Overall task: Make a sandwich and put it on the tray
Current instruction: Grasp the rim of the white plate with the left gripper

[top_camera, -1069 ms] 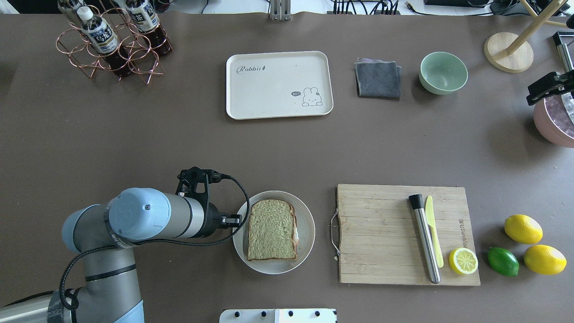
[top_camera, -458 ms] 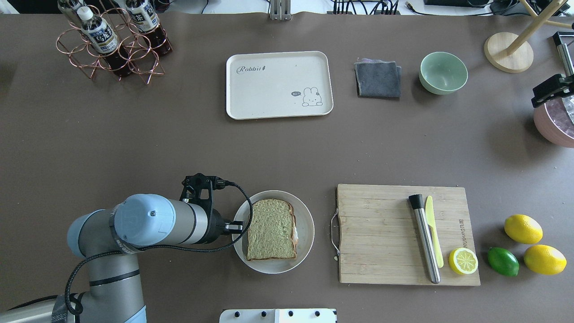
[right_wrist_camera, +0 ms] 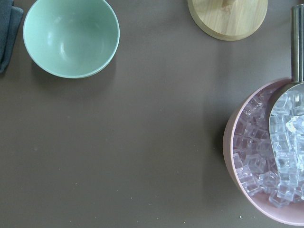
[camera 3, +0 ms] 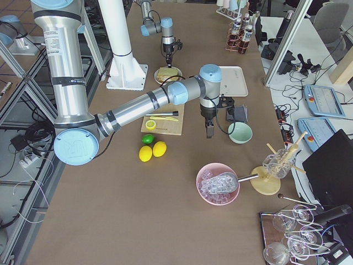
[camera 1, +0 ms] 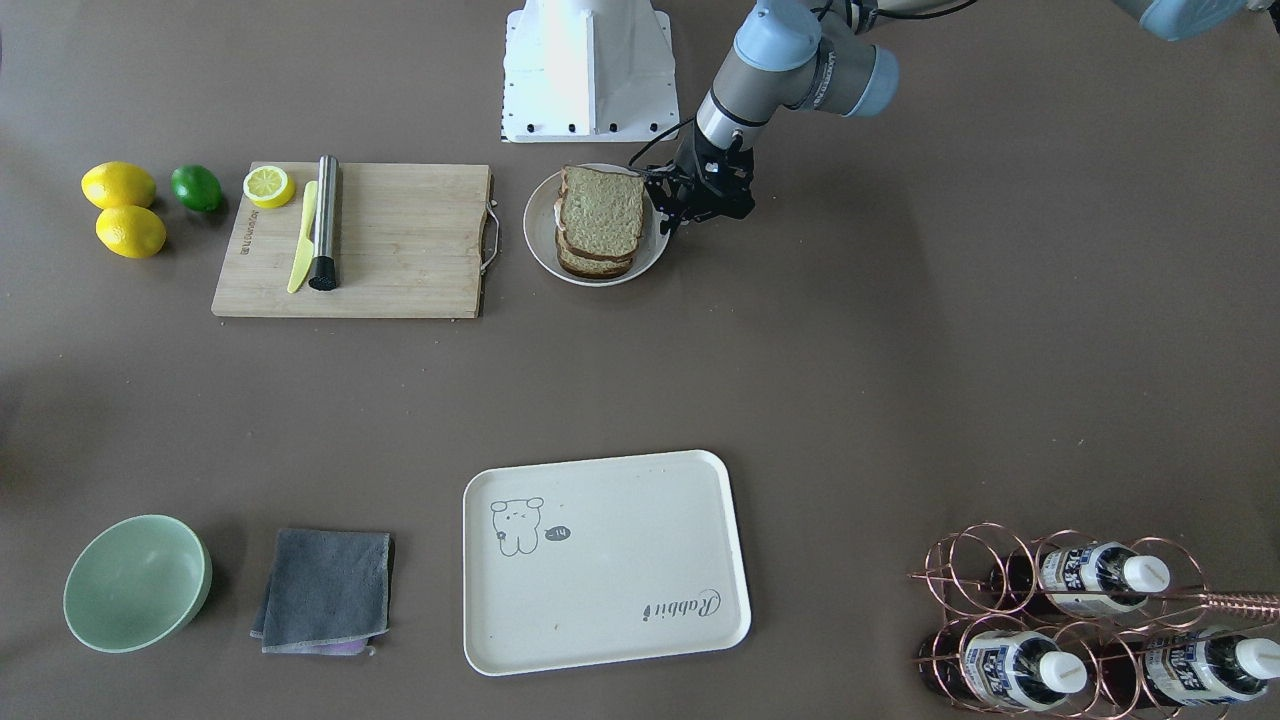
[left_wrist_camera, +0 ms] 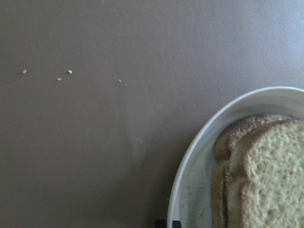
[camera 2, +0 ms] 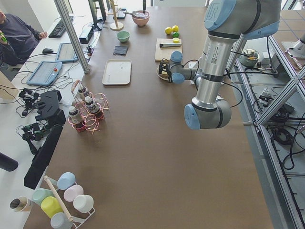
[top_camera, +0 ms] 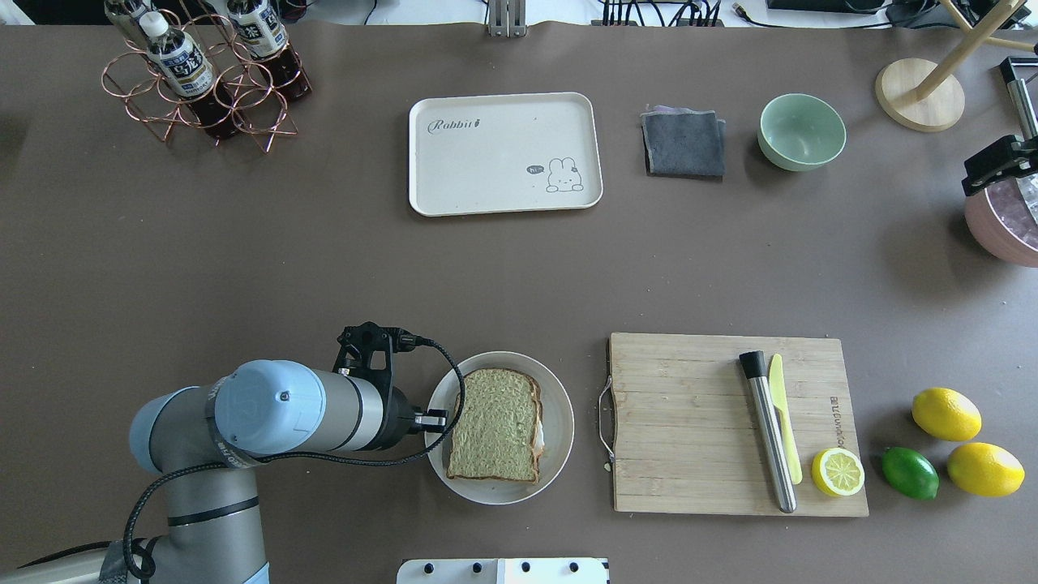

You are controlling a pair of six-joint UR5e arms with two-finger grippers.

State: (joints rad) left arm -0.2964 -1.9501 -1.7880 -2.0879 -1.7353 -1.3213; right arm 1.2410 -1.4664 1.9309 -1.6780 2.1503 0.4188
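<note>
The sandwich (top_camera: pixel 495 426), two greenish-tan bread slices with a bit of white egg at its right edge, lies on the round white plate (top_camera: pixel 559 401) near the table's front. My left gripper (top_camera: pixel 434 422) is at the plate's left rim and appears shut on it; in the left wrist view the rim (left_wrist_camera: pixel 190 171) runs down to the fingertips. The cream tray (top_camera: pixel 486 170) lies bare farther back. My right gripper (top_camera: pixel 993 162) hangs at the far right over the ice bowl; I cannot tell whether it is open or shut.
A wooden cutting board (top_camera: pixel 689 422) with a steel muddler, yellow knife and lemon half lies right of the plate. Lemons and a lime (top_camera: pixel 908 472) lie beyond it. A grey cloth (top_camera: pixel 684 143), green bowl (top_camera: pixel 801 131), pink ice bowl (top_camera: pixel 1005 235) and bottle rack (top_camera: pixel 203 81) stand at the back.
My left arm has shifted right and toward the robot. The plate with the sandwich has slid slightly the same way and the bread has turned a little. The right gripper has edged right.
</note>
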